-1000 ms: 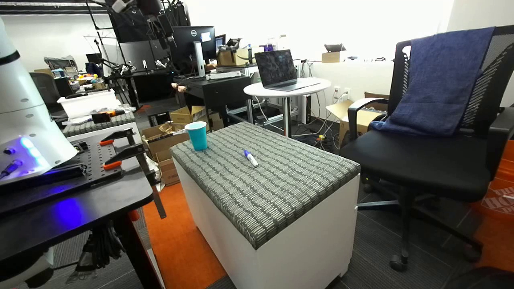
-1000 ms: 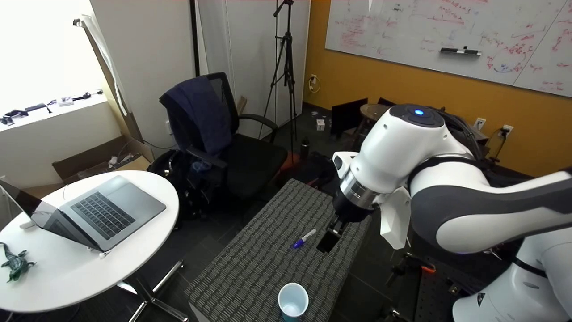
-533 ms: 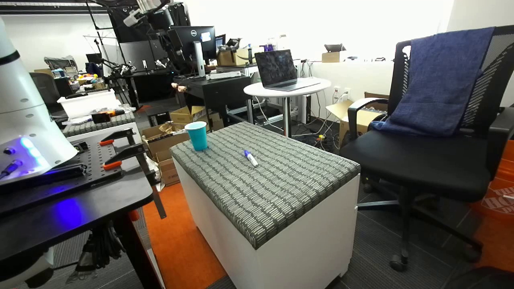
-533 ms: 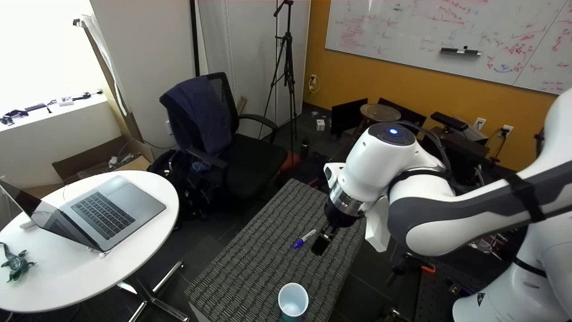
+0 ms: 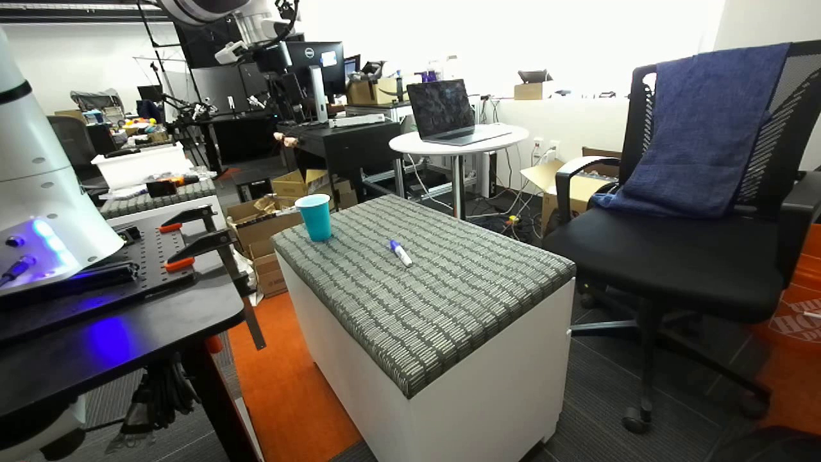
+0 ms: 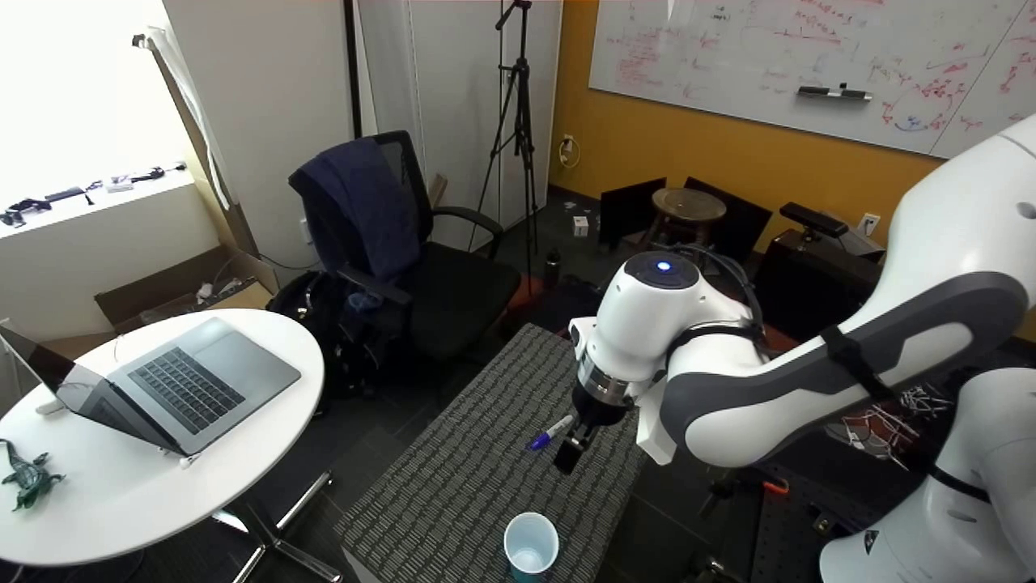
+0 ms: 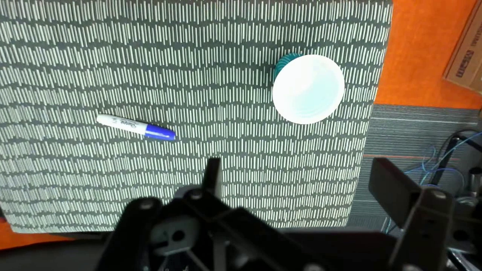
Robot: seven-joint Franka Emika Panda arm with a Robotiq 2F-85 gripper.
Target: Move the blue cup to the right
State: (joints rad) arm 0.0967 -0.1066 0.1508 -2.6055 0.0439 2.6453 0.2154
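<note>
Blue cup [image 5: 315, 219] stands nr. short edge of table [image 5: 442, 298]; gripper [image 7: 297, 166], jaws apart, could topple it if lowered off-ctr.

A teal cup [image 5: 315, 221] stands upright near one end of the gray patterned worktop [image 5: 442, 289] in an exterior view, its mouth facing up. The sides taper from a wide, white rim to a narrower base; the wrist view looks into its pale interior.
</note>
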